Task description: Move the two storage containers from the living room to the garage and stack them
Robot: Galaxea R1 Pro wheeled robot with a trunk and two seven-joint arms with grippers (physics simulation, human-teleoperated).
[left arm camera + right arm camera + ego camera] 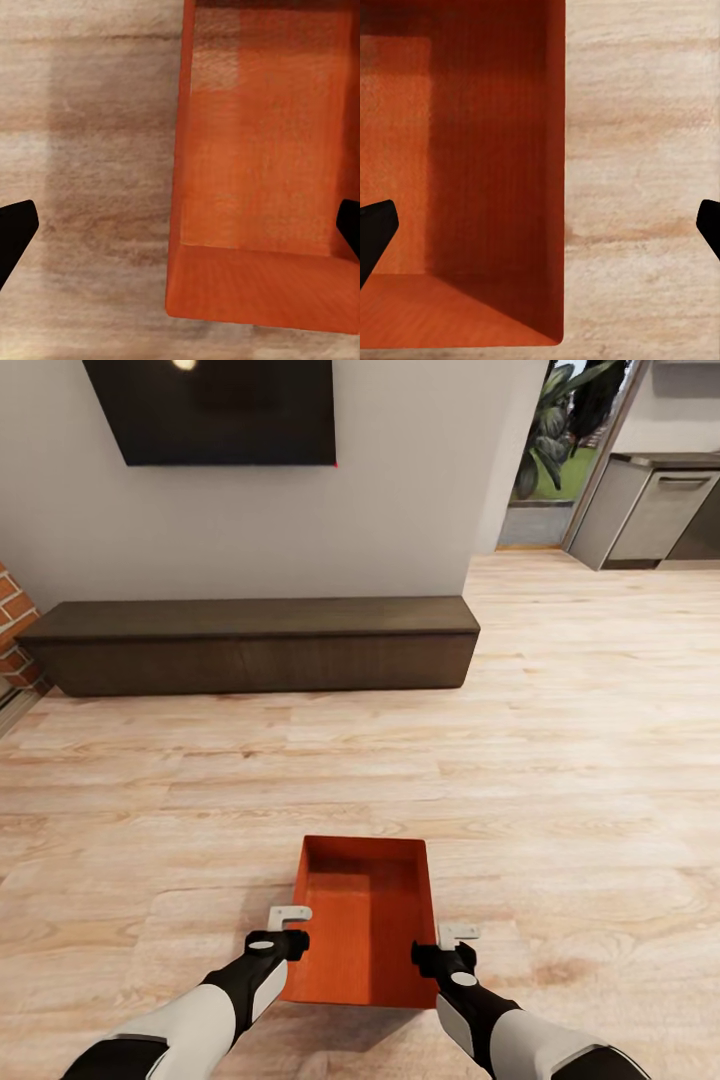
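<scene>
Container [365, 920] between left hand [289, 916] and right hand [458, 934], both spread apart, near wall partly hidden by arms.

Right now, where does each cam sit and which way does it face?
Head: high, looking forward and down at the storage container, bench, TV; both arms show.
Left wrist: above the container's left wall; dark fingertips at edges.
Right wrist: above its right wall; fingertips.
All share the container and plank floor.
</scene>
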